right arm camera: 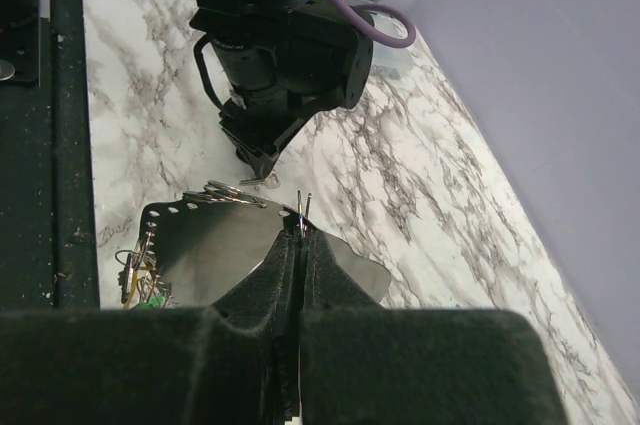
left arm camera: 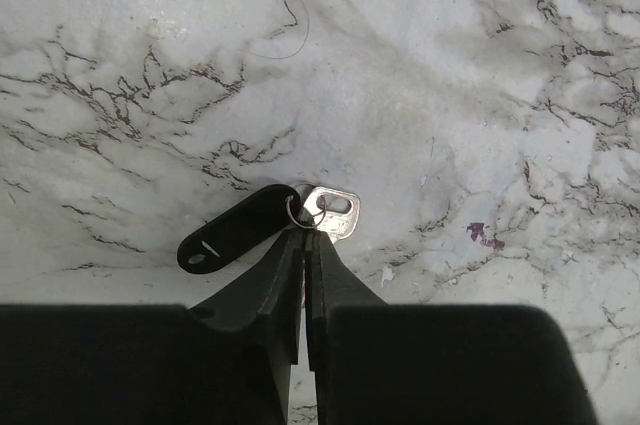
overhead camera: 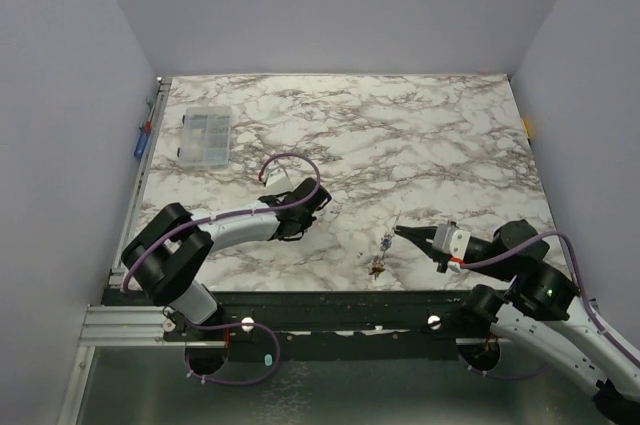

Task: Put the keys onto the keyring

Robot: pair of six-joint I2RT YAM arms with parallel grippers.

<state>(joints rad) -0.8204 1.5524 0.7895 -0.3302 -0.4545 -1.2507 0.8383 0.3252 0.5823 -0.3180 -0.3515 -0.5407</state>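
My left gripper [left arm camera: 305, 237] is shut at the table surface on a small silver key [left arm camera: 337, 213]. A little split ring [left arm camera: 299, 213] joins that key to a black oval tag [left arm camera: 232, 230]. In the top view this gripper [overhead camera: 306, 209] is left of centre. My right gripper [right arm camera: 303, 230] is shut on the thin silvery keyring [right arm camera: 303, 205], seen edge-on as two wires above the fingertips. A shiny metal plate with a row of holes [right arm camera: 215, 245] hangs with it, with a bunch of keys [right arm camera: 140, 280] at its lower left, one with a green head. The bunch also shows in the top view [overhead camera: 378, 265], left of the right gripper [overhead camera: 403, 232].
A clear compartment box [overhead camera: 203, 135] stands at the back left. The left arm's black wrist [right arm camera: 280, 45] and purple cable [right arm camera: 375, 20] fill the space just ahead of the right gripper. The table's dark front rail [overhead camera: 330, 305] runs close below the keys.
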